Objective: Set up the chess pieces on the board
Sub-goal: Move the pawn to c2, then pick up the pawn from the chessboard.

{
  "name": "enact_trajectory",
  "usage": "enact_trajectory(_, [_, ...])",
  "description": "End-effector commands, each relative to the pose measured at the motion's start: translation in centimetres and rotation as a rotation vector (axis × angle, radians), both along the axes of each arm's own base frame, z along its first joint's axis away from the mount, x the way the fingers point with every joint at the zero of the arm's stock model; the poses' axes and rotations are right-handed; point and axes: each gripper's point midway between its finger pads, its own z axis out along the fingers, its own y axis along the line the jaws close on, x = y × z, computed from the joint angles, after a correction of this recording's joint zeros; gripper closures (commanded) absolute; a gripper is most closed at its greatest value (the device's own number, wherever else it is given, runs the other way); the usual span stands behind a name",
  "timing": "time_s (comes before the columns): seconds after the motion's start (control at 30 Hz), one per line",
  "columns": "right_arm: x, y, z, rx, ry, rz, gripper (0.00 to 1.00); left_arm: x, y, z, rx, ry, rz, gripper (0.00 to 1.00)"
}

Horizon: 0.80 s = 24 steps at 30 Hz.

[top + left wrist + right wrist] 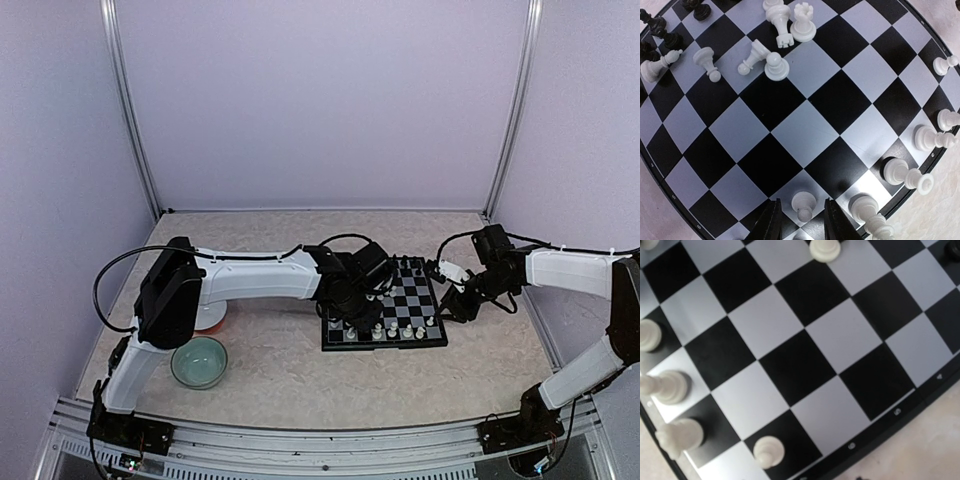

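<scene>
The board lies right of centre, with white chess pieces standing along its near row. My left gripper hangs low over the board's left part. In the left wrist view it is open, its fingers either side of an upright white pawn with a gap on each side. More white pieces cluster further off, several lying on their sides. Black pieces stand at the top left. My right gripper is at the board's right edge; its jaws do not show.
A pale green bowl sits near the left arm, with a white bowl partly hidden behind that arm. White pieces line the board's edge. A lone white pawn stands near the rim.
</scene>
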Motion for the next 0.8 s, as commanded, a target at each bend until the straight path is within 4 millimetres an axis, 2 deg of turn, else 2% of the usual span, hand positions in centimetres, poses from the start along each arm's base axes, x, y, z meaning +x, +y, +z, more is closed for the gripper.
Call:
enact_trajectory(0.0, [-0.8,0.2,-0.7,-0.009,0.03,0.019,0.54,1.6,-0.9,3.7,-0.046,-0.086,0.016,0.67])
enact_trajectory(0.1, [-0.9,0.2,-0.8,-0.011,0.033,0.02,0.54,3.1,-1.1,5.1,-0.092,-0.113,0.025,0.67])
enact_trajectory(0.23, [-0.8,0.2,-0.7,-0.011,0.032,0.017,0.54,4.8,-1.7,5.4,-0.146,-0.107,0.034,0.7])
enact_trajectory(0.6, [-0.8,0.2,-0.7,-0.014,0.031,0.018,0.54,7.8,-3.2,2.4,-0.208,-0.105,0.088,0.64])
enact_trajectory(0.77, [-0.8,0.1,-0.7,-0.018,0.03,0.017,0.54,8.7,-3.7,1.8,-0.247,-0.095,0.098,0.64])
